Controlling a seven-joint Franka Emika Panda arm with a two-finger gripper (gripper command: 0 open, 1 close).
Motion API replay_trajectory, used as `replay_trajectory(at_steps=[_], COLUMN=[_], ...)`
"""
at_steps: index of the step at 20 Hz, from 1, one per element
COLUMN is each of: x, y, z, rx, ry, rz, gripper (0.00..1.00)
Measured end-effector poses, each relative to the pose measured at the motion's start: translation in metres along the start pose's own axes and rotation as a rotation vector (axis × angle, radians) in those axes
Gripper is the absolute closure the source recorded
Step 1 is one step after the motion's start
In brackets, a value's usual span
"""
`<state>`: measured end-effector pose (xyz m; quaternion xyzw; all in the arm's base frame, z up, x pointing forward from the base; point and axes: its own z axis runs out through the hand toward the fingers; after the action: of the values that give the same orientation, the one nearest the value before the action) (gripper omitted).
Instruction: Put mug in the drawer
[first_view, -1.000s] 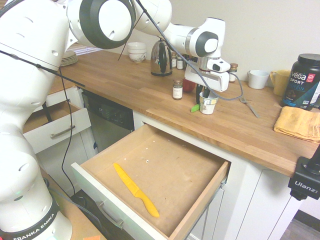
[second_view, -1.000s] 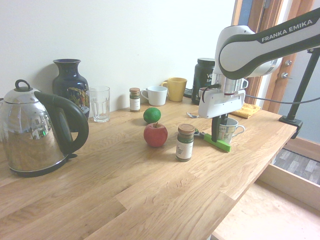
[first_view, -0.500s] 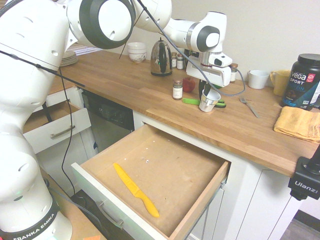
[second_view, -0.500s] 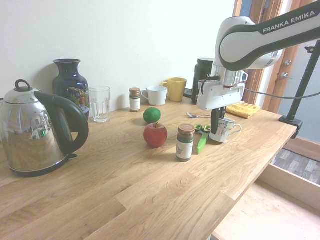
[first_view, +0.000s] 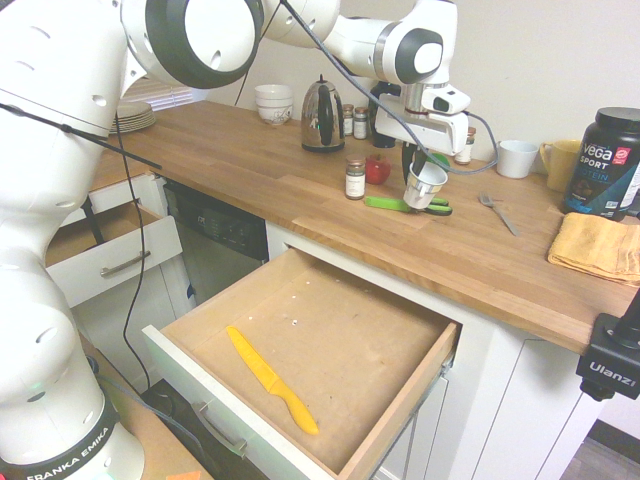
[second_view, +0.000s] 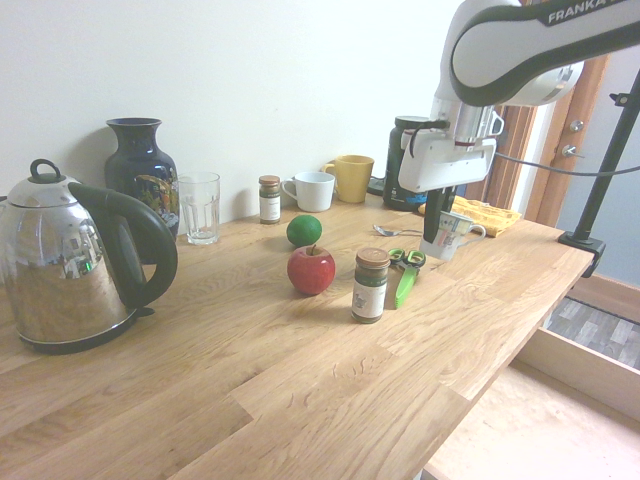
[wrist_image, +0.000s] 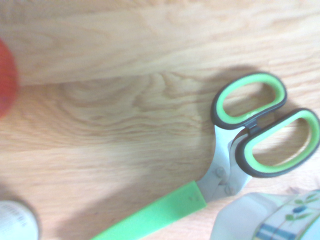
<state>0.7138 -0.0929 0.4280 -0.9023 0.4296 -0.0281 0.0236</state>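
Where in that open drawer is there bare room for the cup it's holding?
The drawer holds only a yellow knife, lying near its front. The whole back half and the right side are bare wood, enough for the mug held tilted in the gripper. The counter is crowded around the scissors, apple and spice jar.

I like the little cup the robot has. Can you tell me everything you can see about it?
The mug is small and white, narrower at the bottom, with a colourful printed band below its rim and a handle on one side. It looks like ceramic. The gripper is shut on its rim and holds it tilted in the air above the wooden counter, just over the green-handled scissors. Nothing else touches it. The open drawer lies lower, at the counter's front.
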Motion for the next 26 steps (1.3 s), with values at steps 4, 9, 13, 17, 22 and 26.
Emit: replay_trajectory(at_steps=[4, 9, 13, 17, 22, 26], x=[-0.011, -0.034, -0.064, -0.104, -0.154, -0.186], y=[0.004, 0.030, 0.054, 0.073, 0.107, 0.140], z=[-0.022, -0.043, -0.048, -0.034, -0.006, 0.018], rx=[0.001, -0.045, -0.053, -0.044, -0.040, -0.042], ry=[0.009, 0.048, 0.050, 0.042, 0.028, 0.017], rz=[-0.032, -0.063, -0.078, -0.083, -0.059, -0.039], gripper=[1.00, 1.00, 1.00, 1.00, 1.00, 1.00])
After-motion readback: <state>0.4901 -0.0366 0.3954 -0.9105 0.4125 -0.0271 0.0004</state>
